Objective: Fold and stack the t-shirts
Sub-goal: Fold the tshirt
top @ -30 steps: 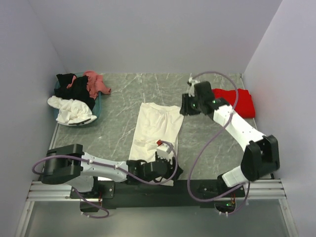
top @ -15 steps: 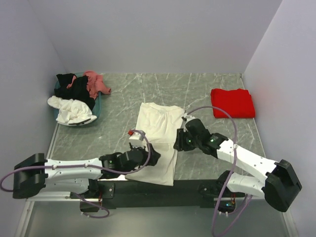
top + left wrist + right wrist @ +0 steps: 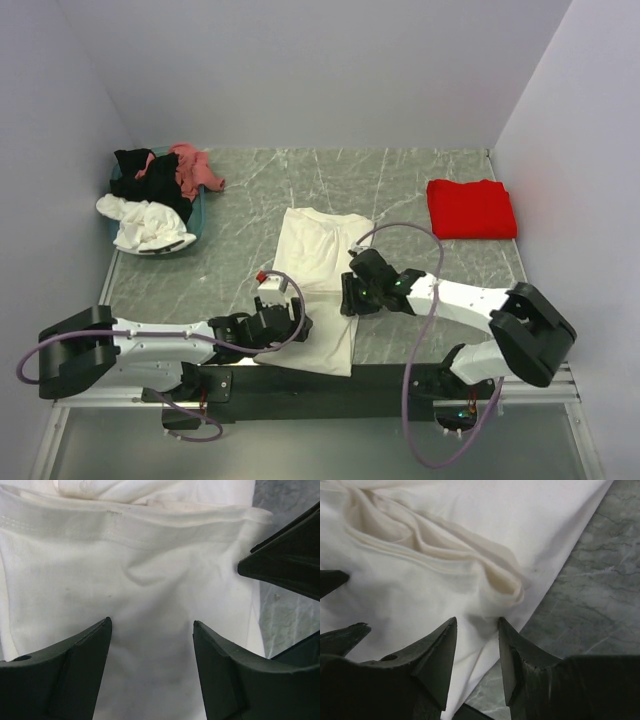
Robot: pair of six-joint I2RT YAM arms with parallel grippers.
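Near the bases, the left jaws stand wide over the near end of the cream t-shirt (image 3: pixel 322 262) and the right jaws, narrower, straddle its right edge, both empty and seemingly poised to pinch this long strip on the bench (image 3: pixel 420 185) for another fold; farther off, the folded red t-shirt (image 3: pixel 471 208) awaits stacking and the other t-shirts (image 3: pixel 150 195) lie heaped at the left.

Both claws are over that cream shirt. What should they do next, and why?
Probably lower both and pinch the cloth. The left gripper and right gripper stand open over the near half of the cream t-shirt, one toward each side, holding nothing, so a grip likely comes before any fold.
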